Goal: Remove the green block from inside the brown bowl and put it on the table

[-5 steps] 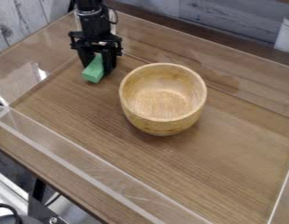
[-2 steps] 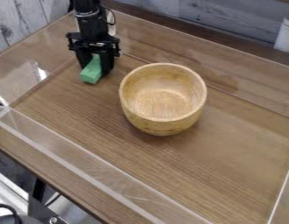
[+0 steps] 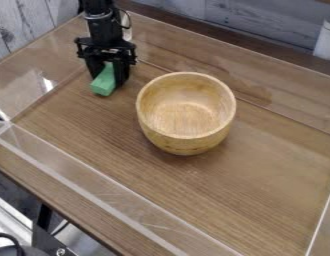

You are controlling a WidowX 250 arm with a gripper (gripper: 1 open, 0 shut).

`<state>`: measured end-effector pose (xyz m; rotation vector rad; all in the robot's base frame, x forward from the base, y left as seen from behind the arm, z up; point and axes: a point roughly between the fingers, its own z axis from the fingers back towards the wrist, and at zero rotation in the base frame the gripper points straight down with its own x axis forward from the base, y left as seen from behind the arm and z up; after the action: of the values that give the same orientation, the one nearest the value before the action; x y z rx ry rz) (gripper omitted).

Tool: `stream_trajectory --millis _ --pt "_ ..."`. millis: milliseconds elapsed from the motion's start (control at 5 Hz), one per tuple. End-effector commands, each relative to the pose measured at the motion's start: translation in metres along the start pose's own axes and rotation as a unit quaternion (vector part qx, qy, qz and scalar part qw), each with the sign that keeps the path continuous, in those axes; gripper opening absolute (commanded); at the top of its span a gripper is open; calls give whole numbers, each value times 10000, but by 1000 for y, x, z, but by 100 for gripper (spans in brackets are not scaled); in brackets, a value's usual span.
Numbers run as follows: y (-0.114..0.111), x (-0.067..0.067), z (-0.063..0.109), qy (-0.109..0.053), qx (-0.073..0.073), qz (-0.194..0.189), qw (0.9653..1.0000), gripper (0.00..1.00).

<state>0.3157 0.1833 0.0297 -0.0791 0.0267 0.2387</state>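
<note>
The green block (image 3: 104,84) rests on the table (image 3: 248,180) at the upper left, to the left of the brown bowl (image 3: 187,111). My black gripper (image 3: 109,70) points straight down over the block, its fingers shut on the block's upper end. The bowl stands upright near the middle of the table and its inside shows only bare wood.
Low clear acrylic walls (image 3: 48,175) border the table at the front and left. A grey plank wall (image 3: 248,15) runs along the back.
</note>
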Motion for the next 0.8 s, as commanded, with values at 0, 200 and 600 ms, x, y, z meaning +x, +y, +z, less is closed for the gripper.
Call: stream_trajectory --millis 0,200,600 --pt "6 8 22 -323 87 52 9994 0" --pt "7 8 22 -319 70 71 9994 0" --pt "8 7 22 -303 45 109 9995 0"
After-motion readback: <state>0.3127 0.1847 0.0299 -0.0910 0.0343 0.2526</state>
